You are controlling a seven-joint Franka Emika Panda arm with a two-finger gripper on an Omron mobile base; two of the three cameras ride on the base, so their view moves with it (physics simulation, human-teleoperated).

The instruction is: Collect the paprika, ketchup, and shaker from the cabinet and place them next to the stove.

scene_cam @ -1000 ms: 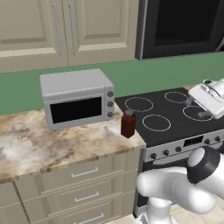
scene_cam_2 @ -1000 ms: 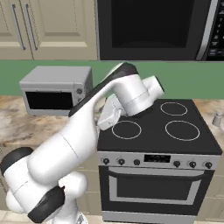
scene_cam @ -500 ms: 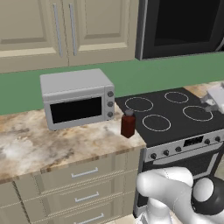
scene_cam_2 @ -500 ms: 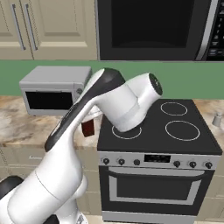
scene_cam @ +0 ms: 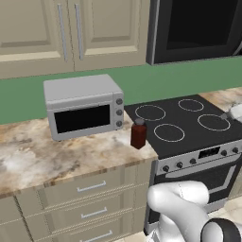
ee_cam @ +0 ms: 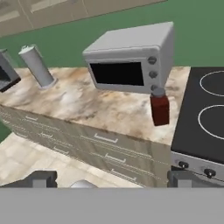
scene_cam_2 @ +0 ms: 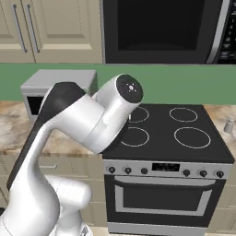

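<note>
The paprika [scene_cam: 138, 134] stands on the table [scene_cam: 71, 151] just left of the stove [scene_cam: 189, 125], so it looks delivered. The tool [ee_cam: 109, 179] gapes wide, holding nothing. Ketchup remains to fetch.

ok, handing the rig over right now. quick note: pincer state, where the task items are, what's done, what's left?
Pincer: open, holding nothing, pulled back from the counter.
Paprika: upright on the marble counter, right beside the stove, in front of the toaster oven. Counts as done.
Shaker: apparently the small grey cylinder on the counter right of the stove; too small to confirm.
Ketchup: not located.
Left: find the ketchup, set it by the stove, verify the shaker.
</note>
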